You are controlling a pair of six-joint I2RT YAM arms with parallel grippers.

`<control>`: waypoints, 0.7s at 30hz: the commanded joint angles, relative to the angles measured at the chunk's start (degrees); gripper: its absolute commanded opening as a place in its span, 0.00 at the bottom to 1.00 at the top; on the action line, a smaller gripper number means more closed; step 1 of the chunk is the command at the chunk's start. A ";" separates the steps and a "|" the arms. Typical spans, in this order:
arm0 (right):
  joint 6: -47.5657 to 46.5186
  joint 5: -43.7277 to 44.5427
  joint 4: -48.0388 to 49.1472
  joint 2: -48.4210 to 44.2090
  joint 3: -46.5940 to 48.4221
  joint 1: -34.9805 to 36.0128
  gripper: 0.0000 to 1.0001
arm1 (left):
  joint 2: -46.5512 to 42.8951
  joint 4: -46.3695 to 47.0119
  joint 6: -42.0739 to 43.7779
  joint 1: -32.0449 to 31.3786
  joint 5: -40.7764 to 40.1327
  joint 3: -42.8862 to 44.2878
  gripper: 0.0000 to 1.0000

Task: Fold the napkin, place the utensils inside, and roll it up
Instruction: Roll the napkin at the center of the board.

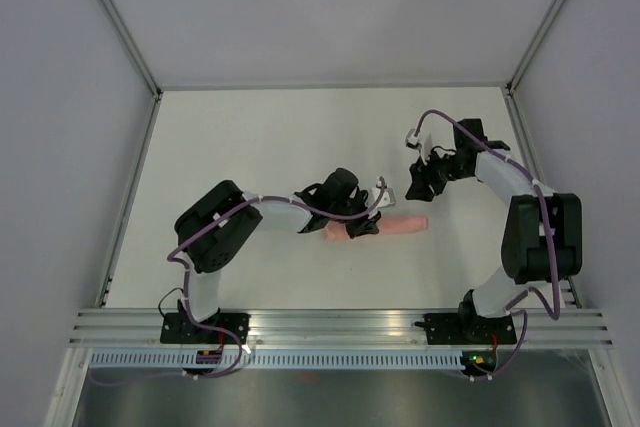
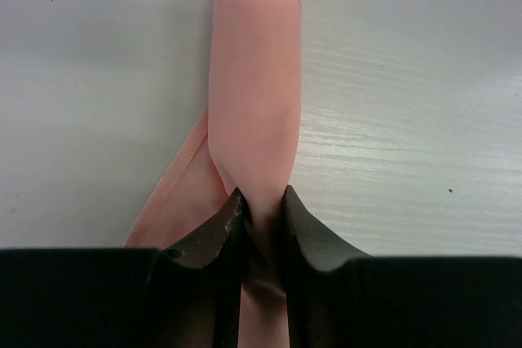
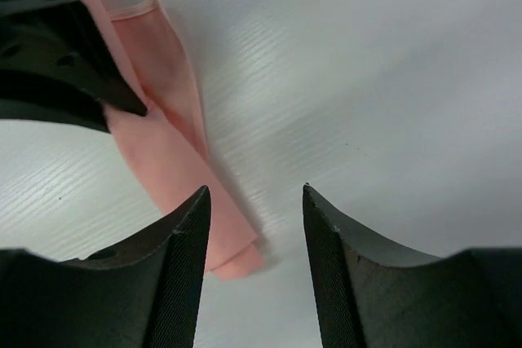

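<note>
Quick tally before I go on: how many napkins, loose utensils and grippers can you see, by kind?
Rolled pink napkin: 1
Utensils in view: 0 (any inside the roll would be hidden)
Grippers: 2 (left gripper shut on the napkin, right gripper open)
Total: 3

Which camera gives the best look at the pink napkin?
The left wrist view: the napkin is close up, a loose roll pinched by the left gripper. The top view shows most of the roll, but small. The right wrist view shows its free end and a loose flap.
</note>
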 commanded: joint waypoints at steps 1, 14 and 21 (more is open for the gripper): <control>-3.67 -3.38 5.76 -8.45 -5.83 0.63 0.55 | 4.59 -12.71 -6.50 3.40 9.60 1.90 0.07; -14.05 9.26 21.37 -24.81 -28.67 12.84 0.64 | 14.26 -28.10 -8.62 6.40 16.12 15.17 0.08; -13.34 18.23 30.89 -22.71 -32.65 21.19 0.64 | 15.76 -30.39 -9.15 6.57 16.65 17.02 0.09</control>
